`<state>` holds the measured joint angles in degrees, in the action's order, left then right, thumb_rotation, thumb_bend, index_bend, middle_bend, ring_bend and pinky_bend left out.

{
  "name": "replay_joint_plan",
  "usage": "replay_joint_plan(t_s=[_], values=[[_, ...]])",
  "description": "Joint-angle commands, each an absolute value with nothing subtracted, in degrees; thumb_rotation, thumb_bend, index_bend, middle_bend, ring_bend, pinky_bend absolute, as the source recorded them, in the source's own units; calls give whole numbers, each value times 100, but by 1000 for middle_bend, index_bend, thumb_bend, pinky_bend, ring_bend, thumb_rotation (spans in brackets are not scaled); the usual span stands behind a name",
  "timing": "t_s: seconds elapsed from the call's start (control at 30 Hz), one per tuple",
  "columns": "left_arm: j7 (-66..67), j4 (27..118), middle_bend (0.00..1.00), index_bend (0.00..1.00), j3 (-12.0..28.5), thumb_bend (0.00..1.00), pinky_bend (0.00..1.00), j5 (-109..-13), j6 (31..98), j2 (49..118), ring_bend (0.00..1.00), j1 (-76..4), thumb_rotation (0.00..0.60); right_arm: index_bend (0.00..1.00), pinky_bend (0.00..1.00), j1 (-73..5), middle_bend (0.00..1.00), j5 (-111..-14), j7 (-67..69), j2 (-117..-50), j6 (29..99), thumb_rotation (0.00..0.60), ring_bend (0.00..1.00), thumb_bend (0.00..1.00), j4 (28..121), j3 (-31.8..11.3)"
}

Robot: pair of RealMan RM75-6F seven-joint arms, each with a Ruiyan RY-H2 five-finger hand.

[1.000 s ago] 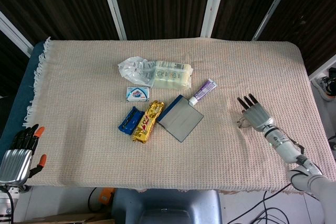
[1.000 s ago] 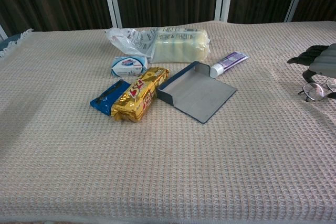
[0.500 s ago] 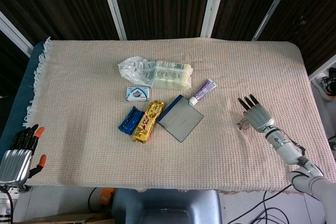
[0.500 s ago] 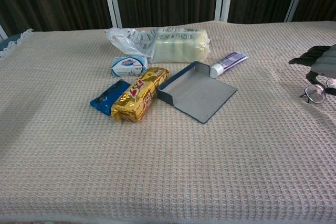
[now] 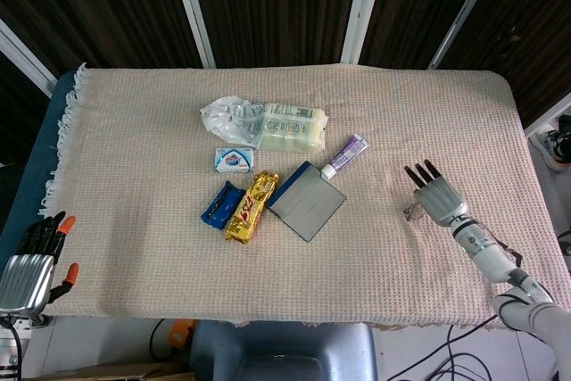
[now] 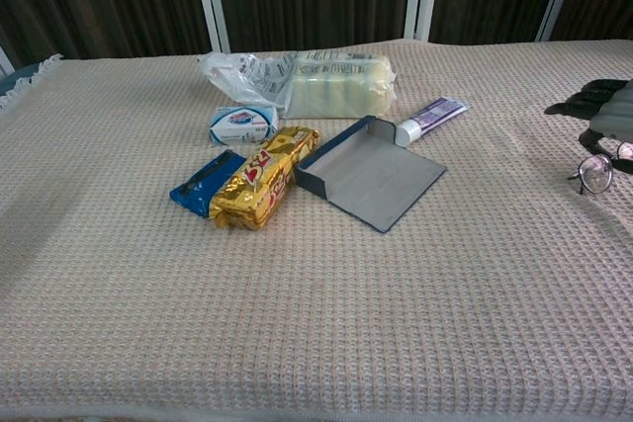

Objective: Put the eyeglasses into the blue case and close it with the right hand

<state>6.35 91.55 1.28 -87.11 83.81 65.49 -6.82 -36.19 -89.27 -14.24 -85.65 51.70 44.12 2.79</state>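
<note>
Currently, change since earlier frames: right hand (image 5: 434, 193) sits marginally higher over the eyeglasses (image 6: 595, 172); the eyeglasses have shifted and tilted with it; all other table items lie as before.
Right hand state: fingers extended and apart, palm down above the eyeglasses; it grips them between thumb and index finger.
Left hand (image 5: 37, 256) state: at the near left table edge, off the cloth, fingers loosely apart, holding nothing.
Eyeglasses location: at the right side of the cloth, partly hidden under the right hand, well apart from the blue case (image 5: 306, 200).
Blue case state: lid open, grey interior exposed, mid-table.
Neighbours: toothpaste tube (image 5: 344, 155) at the case's far corner; gold snack pack (image 5: 250, 206) just beside its left.
Labels: print on the wrappers is too small to read.
</note>
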Motion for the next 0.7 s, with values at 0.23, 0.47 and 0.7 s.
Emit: replay_joint_plan(t_s=[0.23,0.47,0.7], values=[[567,9155,17,0,114,409,91,-8757,8429,6523,23,-660,600,716,54,-3675,91,-8988,-1646,-8272,5451,600,0,612,5142,155],[461,9151,18,0,123,409,91,-8762,8452,6486,23,-650,600,716,54,-3855,91,-8938,-1927,-8110,5541,600,0,612,6082,-86],[325,9141,19,0,107,409,91,-8799,8455,6428,24,-644,600,714,58,-4148,91,-8624,-2486,-8162,5356,600,0,613,6965,-475]])
